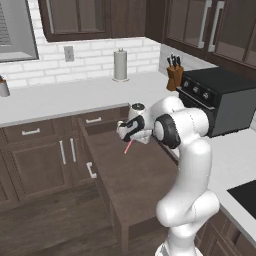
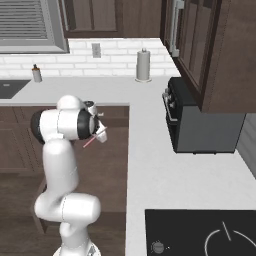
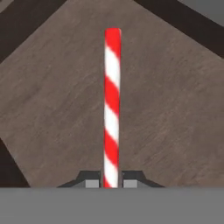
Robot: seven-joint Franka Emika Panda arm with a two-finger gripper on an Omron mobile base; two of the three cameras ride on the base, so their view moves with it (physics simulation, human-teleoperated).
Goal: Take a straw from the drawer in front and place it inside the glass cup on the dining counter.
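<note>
Left base view. Wide dark brown wooden drawer [image 1: 132, 175], pulled well out from the cabinet run below the white wall counter [image 1: 60, 97], interior floor bare. White arm folded over it; two-finger gripper [image 1: 131, 140] hangs above the drawer's rear half. Thin red-and-white striped straw [image 1: 128, 147] projects sideways from the fingers, free end clear of the drawer floor. Grey paper-towel roll [image 1: 120, 65], knife block [image 1: 175, 75] and black countertop oven [image 1: 220, 97] stand on the counter behind and to the right.

Right base view. Gripper [image 2: 98, 136] just beside the white corner counter edge; straw [image 2: 90, 142] sticks out sideways from it over the open drawer [image 2: 112, 165]. Black cooktop [image 2: 200, 232] at lower right, not fully seen from the left camera.

Hand view. Fingers [image 3: 91, 180] pressed against the straw [image 3: 112, 105] at its near end, pinching it. Long axis runs across the gripper's pointing direction, free end out to the side. Wood-grain drawer floor [image 3: 175, 113] behind.

Judgement: straw secured; transport is next, with the long free end exposed to knocks in transit.
</note>
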